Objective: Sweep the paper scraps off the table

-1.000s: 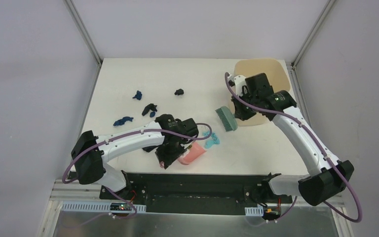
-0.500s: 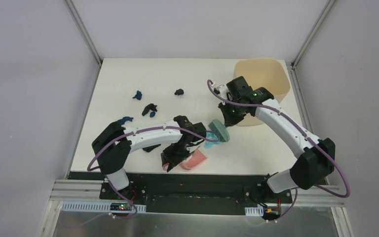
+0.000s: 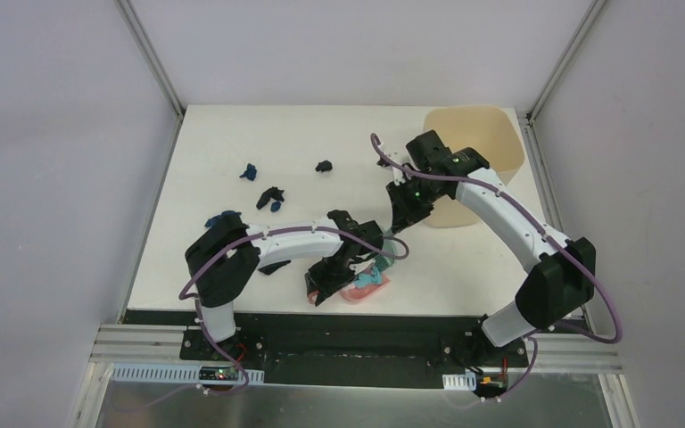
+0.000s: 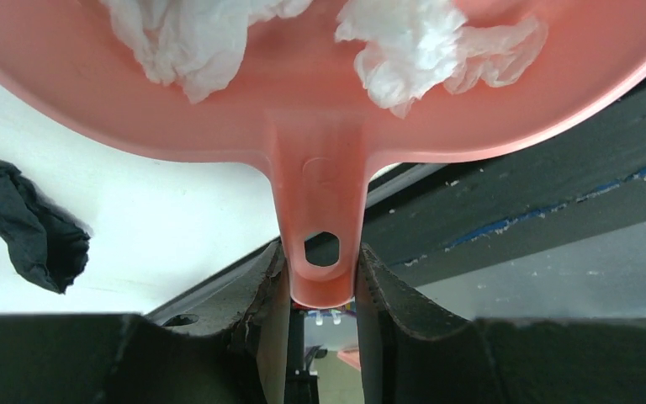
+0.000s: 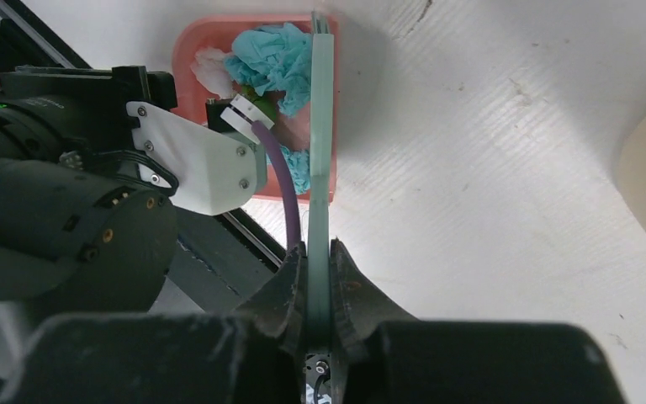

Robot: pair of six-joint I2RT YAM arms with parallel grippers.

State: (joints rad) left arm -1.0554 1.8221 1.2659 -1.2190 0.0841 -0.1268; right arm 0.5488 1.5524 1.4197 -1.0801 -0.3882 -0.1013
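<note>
Paper scraps point(image 5: 273, 63) lay in the dustpan point(image 4: 303, 101).
Left tool point(image 4: 320, 278) pinched its handle; right tool point(image 5: 318, 269) pinched the teal brush point(image 5: 321, 126).

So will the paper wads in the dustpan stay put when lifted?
Probably not reliably: the paper scraps look loosely crumpled and light, so tilting the pink dustpan could spill them. Their creases suggest tumbling, not rolling. The teal brush at the rim may pen them.

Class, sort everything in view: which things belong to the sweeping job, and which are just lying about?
Job: paper scraps, dustpan in left gripper, brush in right gripper, bin, table.
Merely there, fixed rather than loose: frame post, purple cable.
</note>
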